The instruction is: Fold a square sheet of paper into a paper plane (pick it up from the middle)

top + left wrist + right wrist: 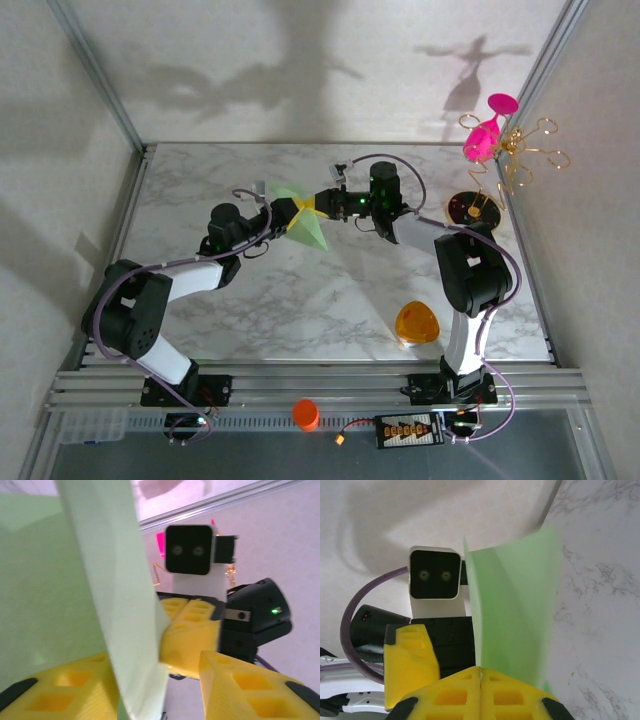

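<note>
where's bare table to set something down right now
Free: the near middle of the table, left of the orange object; the far-left corner. Crowded: the centre, where the left gripper and right gripper meet at the green paper; the far right, by the wire stand.

Green sheet (65,580) blurs, running off the top and left of the left wrist frame, hiding the inner face of the left gripper's finger (60,690); overhead, the pinch is too small to read.
</note>
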Controlling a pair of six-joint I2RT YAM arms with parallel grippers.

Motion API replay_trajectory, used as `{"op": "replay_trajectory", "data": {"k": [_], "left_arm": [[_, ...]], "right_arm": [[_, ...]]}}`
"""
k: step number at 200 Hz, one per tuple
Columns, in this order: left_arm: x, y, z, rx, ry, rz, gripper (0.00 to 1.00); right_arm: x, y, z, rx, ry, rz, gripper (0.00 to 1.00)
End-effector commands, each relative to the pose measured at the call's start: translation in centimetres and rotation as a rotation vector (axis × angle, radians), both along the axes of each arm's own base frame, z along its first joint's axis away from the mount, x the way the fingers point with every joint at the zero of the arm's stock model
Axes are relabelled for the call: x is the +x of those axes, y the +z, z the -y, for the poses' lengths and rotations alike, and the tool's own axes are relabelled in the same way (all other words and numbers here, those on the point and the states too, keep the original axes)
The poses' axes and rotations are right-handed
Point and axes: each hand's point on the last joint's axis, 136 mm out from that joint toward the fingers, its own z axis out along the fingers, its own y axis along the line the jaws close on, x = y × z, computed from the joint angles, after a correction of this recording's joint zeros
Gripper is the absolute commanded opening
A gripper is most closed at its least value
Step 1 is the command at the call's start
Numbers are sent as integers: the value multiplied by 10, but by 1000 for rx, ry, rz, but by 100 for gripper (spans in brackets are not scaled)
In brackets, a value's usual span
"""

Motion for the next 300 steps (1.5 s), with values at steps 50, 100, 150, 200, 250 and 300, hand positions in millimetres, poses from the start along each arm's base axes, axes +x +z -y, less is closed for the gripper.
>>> {"op": "replay_trajectory", "data": {"k": [50,100,150,200,250,300], "left_arm": [[-9,12,5,-21,-40,75,27],[-7,9,5,-6,-36,69,17],[2,0,-4,55,13,40,8],[18,-31,-40,379,140,-43,4],[30,-62,-102,1018,295,-178,3],[39,-56,-140,1610,446,-220,2]], "right_arm": [[-6,23,4,38,23,18,12],[-5,22,6,37,14,11,17],[6,21,20,-16,-68,54,34],[52,1,76,-350,-401,219,52],[71,0,136,-645,-690,375,59],[69,2,172,-757,-844,436,80]]}}
